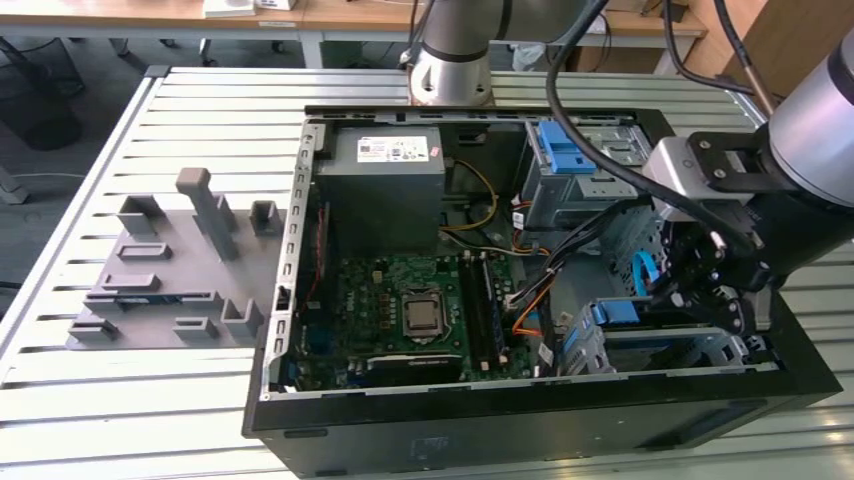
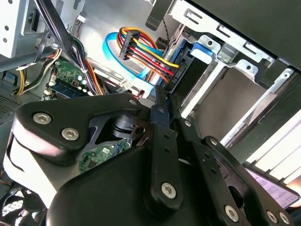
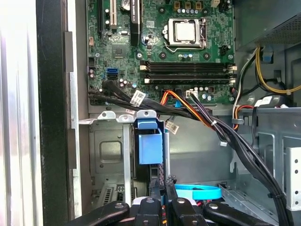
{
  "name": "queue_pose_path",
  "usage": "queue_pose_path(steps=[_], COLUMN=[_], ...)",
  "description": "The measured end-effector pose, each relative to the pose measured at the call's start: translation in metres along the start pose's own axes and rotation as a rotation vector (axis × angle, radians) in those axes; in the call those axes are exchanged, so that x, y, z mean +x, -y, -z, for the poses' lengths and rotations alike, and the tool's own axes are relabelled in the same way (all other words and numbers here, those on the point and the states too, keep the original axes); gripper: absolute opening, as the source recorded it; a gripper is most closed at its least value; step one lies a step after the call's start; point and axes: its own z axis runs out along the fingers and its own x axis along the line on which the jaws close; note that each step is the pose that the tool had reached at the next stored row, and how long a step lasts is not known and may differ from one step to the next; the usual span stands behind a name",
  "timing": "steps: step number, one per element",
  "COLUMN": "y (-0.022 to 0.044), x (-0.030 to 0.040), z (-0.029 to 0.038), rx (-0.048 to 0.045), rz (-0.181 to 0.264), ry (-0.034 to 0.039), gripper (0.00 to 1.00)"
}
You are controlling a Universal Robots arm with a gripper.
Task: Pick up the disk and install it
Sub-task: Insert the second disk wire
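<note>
Landmark: the open black computer tower case (image 1: 534,425) lies on its side on the slatted metal table (image 1: 200,400), and everything here is placed against it.
Arm: the grey robot arm (image 1: 814,130) reaches in over the case's edge on the exterior view's right, wrist tipped down into the drive-bay corner.
Gripper: the black linkage gripper (image 3: 163,184) sits right at the near end of the disk, down inside the case.
Gripper state: clenched; the tip is tucked in against the bay and the cables.
Disk: the flat hard drive edged by a blue plastic carrier frame (image 3: 150,143) stands on edge inside the case's silver metal drive cage (image 3: 108,150). It is between the cage rails, its blue tab toward the motherboard.
Disk, second wrist view: it is a dark slab in the bay with a blue tab (image 2: 203,51) at its far end.
Wiring: a black plug on red, yellow and orange wires (image 2: 141,52) sits at the disk's edge, just beside the gripper tip. A light blue flat cable (image 3: 197,192) curls next to it on the case floor.
Motherboard: the green circuit board with a silver processor in its socket (image 1: 400,310) fills the middle of the case, well apart from the gripper.
Cable bundle: thick black cables (image 3: 225,136) run from the board across the case floor past the drive cage.
Power supply: the large grey metal box with a small white sticker (image 1: 387,180) sits in the case's far corner.
Outside the case: a grey plastic fixture with upright posts (image 1: 174,270) stands on the table, to the exterior view's left of the case.
</note>
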Motion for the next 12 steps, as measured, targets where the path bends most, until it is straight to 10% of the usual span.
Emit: queue_pose_path(steps=[12], y=[0.0005], x=[0.001], z=[-0.0025], rx=[0.0], rz=[0.0], ry=[-0.0001], gripper=[0.16])
